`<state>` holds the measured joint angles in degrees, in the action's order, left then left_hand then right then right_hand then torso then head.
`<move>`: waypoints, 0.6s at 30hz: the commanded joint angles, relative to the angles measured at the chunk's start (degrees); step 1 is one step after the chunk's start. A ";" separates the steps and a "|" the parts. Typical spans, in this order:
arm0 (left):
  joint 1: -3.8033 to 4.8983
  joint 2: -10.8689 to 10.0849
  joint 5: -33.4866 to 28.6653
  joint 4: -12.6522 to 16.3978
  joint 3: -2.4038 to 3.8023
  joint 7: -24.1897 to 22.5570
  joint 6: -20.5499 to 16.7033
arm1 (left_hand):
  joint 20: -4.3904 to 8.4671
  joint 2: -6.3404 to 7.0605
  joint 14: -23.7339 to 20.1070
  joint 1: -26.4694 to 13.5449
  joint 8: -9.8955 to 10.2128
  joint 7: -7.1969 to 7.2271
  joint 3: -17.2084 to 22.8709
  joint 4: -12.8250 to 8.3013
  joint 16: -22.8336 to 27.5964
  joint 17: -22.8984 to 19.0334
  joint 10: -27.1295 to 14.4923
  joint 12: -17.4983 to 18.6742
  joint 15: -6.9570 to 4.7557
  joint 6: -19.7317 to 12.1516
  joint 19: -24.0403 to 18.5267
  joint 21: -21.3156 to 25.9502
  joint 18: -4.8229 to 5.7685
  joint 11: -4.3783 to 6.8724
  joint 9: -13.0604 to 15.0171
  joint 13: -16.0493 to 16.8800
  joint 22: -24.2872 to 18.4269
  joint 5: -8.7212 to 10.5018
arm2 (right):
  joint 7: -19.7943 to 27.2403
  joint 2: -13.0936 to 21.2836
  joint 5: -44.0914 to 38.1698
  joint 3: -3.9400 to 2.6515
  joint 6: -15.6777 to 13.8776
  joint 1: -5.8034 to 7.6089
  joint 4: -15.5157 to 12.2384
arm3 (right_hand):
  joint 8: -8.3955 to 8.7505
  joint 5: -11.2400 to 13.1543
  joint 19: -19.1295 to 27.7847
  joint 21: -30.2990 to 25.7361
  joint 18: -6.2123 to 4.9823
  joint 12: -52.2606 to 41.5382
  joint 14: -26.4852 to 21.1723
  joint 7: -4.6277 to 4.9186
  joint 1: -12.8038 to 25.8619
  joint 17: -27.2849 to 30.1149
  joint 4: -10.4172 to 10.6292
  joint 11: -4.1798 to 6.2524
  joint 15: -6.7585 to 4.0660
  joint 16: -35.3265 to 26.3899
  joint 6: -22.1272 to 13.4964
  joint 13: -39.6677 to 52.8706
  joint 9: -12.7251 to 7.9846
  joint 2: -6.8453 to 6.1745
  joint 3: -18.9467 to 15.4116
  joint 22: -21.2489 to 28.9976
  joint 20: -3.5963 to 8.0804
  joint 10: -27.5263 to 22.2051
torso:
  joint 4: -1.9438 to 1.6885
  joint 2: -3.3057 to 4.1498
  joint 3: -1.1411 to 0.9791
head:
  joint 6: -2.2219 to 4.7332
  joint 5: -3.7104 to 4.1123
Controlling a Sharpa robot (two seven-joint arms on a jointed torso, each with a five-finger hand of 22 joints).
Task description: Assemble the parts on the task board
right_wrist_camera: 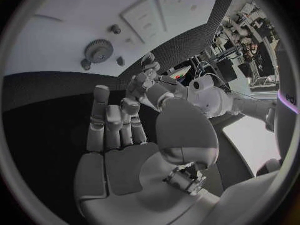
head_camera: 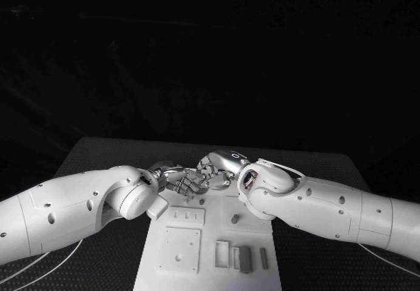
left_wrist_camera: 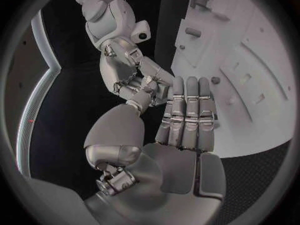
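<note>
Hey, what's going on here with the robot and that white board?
Both hands meet fingertip to fingertip above the far end of the white task board. The left hand and the right hand hold nothing I can make out. A few grey parts lie near the board's near end, and a gear sits on it untouched.

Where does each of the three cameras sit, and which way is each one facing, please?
Head view: on the robot's head, looking down at the task board; both white arms come in, left hand and right hand close together at the board's far end.
Left wrist view: behind the left hand, facing over its palm toward the board and the right hand.
Right wrist view: behind the right hand, facing the board and a gear on it.
Shared: both wrist views show the board and the opposite hand.
</note>
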<state>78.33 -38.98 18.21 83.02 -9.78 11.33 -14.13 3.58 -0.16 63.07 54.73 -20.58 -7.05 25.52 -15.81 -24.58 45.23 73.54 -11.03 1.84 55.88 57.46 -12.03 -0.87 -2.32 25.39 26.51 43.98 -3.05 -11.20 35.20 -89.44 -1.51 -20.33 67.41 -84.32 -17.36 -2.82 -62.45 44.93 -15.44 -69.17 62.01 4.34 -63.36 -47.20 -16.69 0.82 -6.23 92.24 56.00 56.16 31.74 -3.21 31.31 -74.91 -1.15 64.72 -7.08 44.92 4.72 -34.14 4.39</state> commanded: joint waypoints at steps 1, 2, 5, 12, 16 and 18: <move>0.12 0.15 0.54 0.13 0.12 -0.32 0.18 | 0.07 -0.49 0.55 0.53 -0.20 -0.05 0.99 0.03 0.19 0.23 0.56 0.24 0.05 0.52 0.49 0.14 0.08 0.05 0.15 0.22 0.15 0.22 | 0.28 -0.09 -0.48 0.06 0.96 -0.15 -0.15 | -0.19 -0.02 -0.30 0.19 0.44 0.05 -0.06 1.22 -0.35 0.07 0.21 0.00 -0.45 0.04 1.79 -0.05 0.10 0.32 0.25 -0.99 0.02 0.23 | -0.02 0.01 0.02 | -0.08 -0.03; 0.12 0.15 0.54 0.12 0.12 -0.30 0.11 | 0.13 -0.59 0.75 0.96 -0.28 0.04 1.74 0.03 0.16 0.41 0.79 0.23 -0.03 0.74 0.66 0.06 0.07 0.14 0.20 0.39 0.25 0.22 | 0.28 -0.09 -0.48 0.06 0.98 -0.15 -0.15 | -0.18 -0.02 -0.30 0.19 0.44 0.05 -0.06 1.22 -0.35 0.07 0.21 0.00 -0.45 0.04 1.79 -0.05 0.10 0.32 0.25 -0.99 0.02 0.23 | -0.01 0.01 0.01 | -0.08 -0.01; 0.12 0.15 0.54 0.09 0.12 -0.33 -0.13 | 0.27 -0.78 1.39 1.61 -0.52 0.34 3.68 0.37 -0.04 0.95 1.52 0.16 -0.26 1.42 0.97 -0.11 0.15 0.40 0.37 0.89 0.53 0.23 | 0.30 -0.07 -0.48 0.06 1.15 -0.16 -0.11 | -0.18 -0.02 -0.30 0.19 0.44 0.05 -0.05 1.22 -0.34 0.07 0.21 0.00 -0.45 0.04 1.79 -0.05 0.10 0.31 0.25 -0.99 0.02 0.23 | 0.00 0.00 0.03 | -0.09 0.00; 0.11 0.10 0.51 0.06 0.12 -0.61 -0.34 | 0.82 -1.11 2.16 1.52 -1.09 1.06 6.49 1.41 -1.26 2.06 3.07 -0.31 -0.79 2.99 1.67 -0.85 0.34 1.10 0.85 2.04 1.61 0.23 | 0.34 -0.11 -0.48 0.06 1.49 -0.27 0.13 | -0.16 -0.02 -0.30 0.18 0.44 0.06 -0.04 1.22 -0.31 0.08 0.21 0.00 -0.45 0.02 1.78 -0.05 0.11 0.26 0.25 -0.98 0.03 0.24 | 0.02 -0.01 0.04 | -0.19 -0.02; 0.11 0.02 0.46 0.10 0.12 -0.67 -0.32 | 0.95 -1.44 2.22 1.09 -1.14 1.16 6.91 1.76 -1.56 2.36 3.27 -0.43 -0.89 3.25 1.72 -1.01 0.41 1.21 0.96 2.29 1.93 0.23 | 0.30 -0.10 -0.48 0.06 1.55 -0.36 0.23 | -0.15 -0.02 -0.30 0.18 0.44 0.07 -0.04 1.22 -0.30 0.08 0.20 0.00 -0.45 0.02 1.78 -0.05 0.11 0.25 0.25 -0.98 0.03 0.24 | 0.01 -0.01 0.04 | -0.22 -0.01; 0.11 -0.01 0.46 0.13 0.12 -0.66 -0.27 | 1.01 -1.72 2.25 0.85 -1.16 1.19 7.05 1.92 -1.69 2.49 3.36 -0.49 -0.94 3.35 1.76 -1.08 0.44 1.25 1.02 2.41 2.08 0.23 | 0.28 -0.10 -0.48 0.06 1.53 -0.39 0.27 | -0.15 -0.02 -0.30 0.18 0.44 0.07 -0.04 1.22 -0.29 0.08 0.20 0.00 -0.45 0.01 1.77 -0.05 0.11 0.23 0.25 -0.98 0.03 0.24 | -0.01 0.00 0.04 | -0.24 0.00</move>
<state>78.32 -39.03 18.56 83.02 -9.80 11.54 -14.18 4.60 -1.27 64.91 55.74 -21.46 -6.77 32.24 -13.88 -26.13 47.69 76.48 -11.30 1.02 57.80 58.89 -12.93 -0.85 -1.01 25.69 28.89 46.04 -2.82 -11.14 35.12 -89.42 -1.53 -20.04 67.20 -84.12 -17.33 -2.82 -62.45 44.93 -15.44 -69.17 62.05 4.36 -63.40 -47.20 -16.68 0.82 -6.24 92.24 55.99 56.16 31.75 -3.17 31.31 -74.90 -1.15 64.72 -7.08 44.93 4.75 -34.35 4.39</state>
